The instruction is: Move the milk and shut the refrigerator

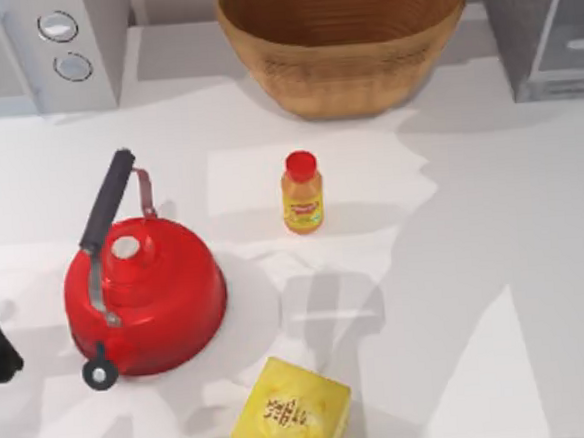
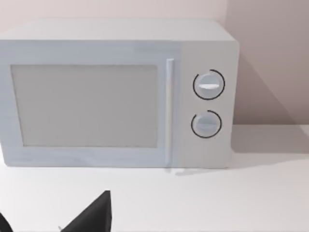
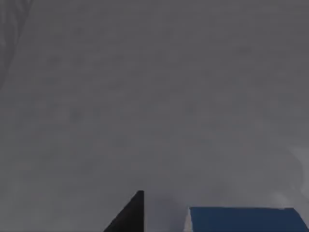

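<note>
One dark fingertip (image 3: 130, 215) of my right gripper sits beside the milk (image 3: 246, 219), a flat blue-topped box, against plain grey; whether I'm gripping it, I cannot tell.

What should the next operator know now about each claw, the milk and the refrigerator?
Left claw: open, parked at the table's left edge, facing the light-grey two-knob appliance.
Right claw: close beside the blue top of the small white milk carton, before a plain grey surface; I cannot tell whether it holds it.
Large grey boxy refrigerator: top view's far right corner; door position unclear.
Done: nothing confirmed.
Left: place the milk, shut the door.
</note>
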Robot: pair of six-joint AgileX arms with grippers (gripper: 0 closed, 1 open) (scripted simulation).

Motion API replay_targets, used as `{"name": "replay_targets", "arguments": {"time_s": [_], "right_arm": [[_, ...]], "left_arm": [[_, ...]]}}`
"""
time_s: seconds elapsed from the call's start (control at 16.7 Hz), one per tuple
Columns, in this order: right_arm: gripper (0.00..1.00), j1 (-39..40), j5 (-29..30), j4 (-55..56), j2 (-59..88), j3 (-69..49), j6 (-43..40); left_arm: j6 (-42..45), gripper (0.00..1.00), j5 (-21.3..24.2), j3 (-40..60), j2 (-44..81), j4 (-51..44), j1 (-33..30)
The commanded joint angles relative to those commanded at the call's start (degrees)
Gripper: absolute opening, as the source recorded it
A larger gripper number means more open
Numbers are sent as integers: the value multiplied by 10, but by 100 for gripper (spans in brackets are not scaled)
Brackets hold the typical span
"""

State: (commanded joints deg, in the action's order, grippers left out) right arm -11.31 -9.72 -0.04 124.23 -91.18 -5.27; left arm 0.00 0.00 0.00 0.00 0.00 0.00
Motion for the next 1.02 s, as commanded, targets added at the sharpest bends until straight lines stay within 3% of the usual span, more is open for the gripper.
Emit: {"name": "replay_targets", "arguments": {"time_s": [0.66,1.02], "right_arm": [[100,4,0,1,-18,13,2],[100,24,13,3,-215,155,12]], "left_arm": [[0,100,0,0,0,0,0],[0,100,0,0,0,0,0]]}}
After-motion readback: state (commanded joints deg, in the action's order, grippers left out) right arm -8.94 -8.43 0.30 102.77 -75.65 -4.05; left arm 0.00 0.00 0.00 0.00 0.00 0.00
